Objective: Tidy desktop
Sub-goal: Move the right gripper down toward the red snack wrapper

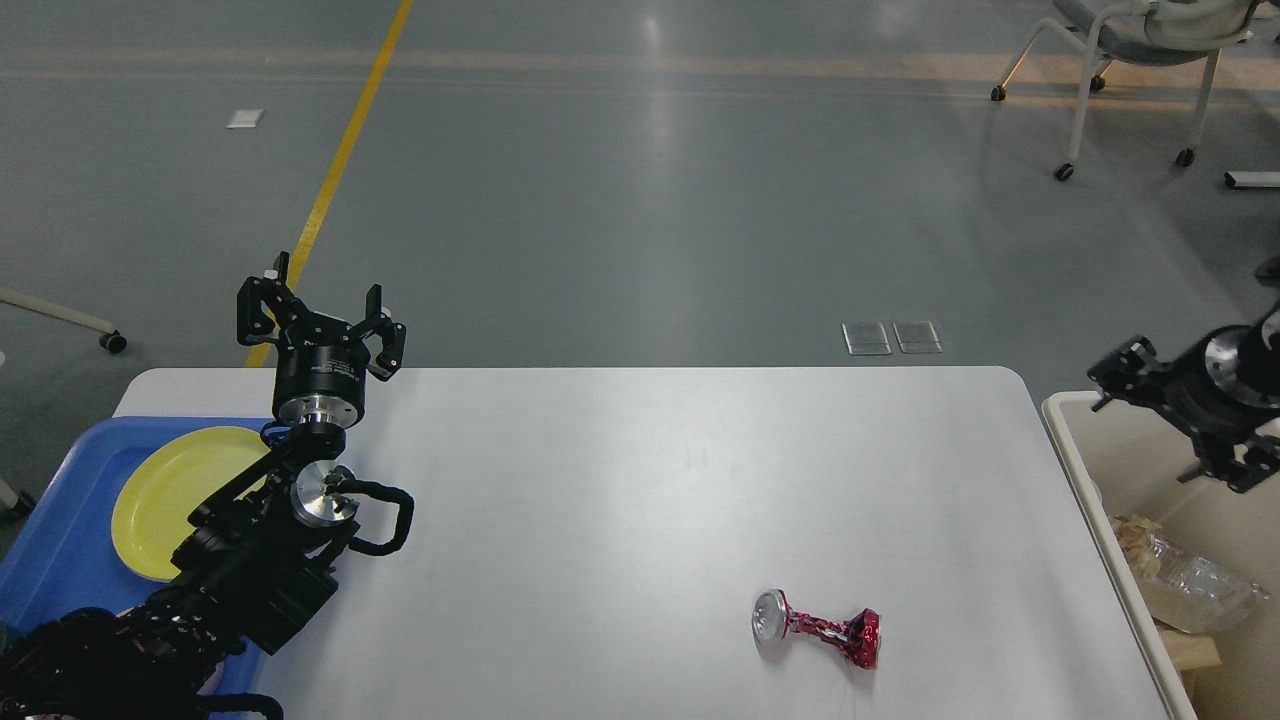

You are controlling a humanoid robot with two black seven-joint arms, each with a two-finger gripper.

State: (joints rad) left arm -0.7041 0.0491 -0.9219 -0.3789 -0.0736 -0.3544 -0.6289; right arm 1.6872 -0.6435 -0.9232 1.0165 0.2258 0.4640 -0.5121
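Cream bin [1075, 470] at right edge is holding one clear crumpled bag [1190, 595] plus cardboard scraps. Blue tray [60, 540] lower left is carrying one yellow plate [165, 485]. I'm seeing left gripper [322, 318] spread, empty; right gripper [1150, 410] hovering above bin, can't tell its opening. Desktop [620, 500] is filling centre frame, one crushed red can [820, 627] lying lower right.

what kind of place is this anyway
Probably a robotics lab or test hall rather than a home: a bare grey floor with a yellow line, a rolling chair, and a white desktop staged with a crushed can.
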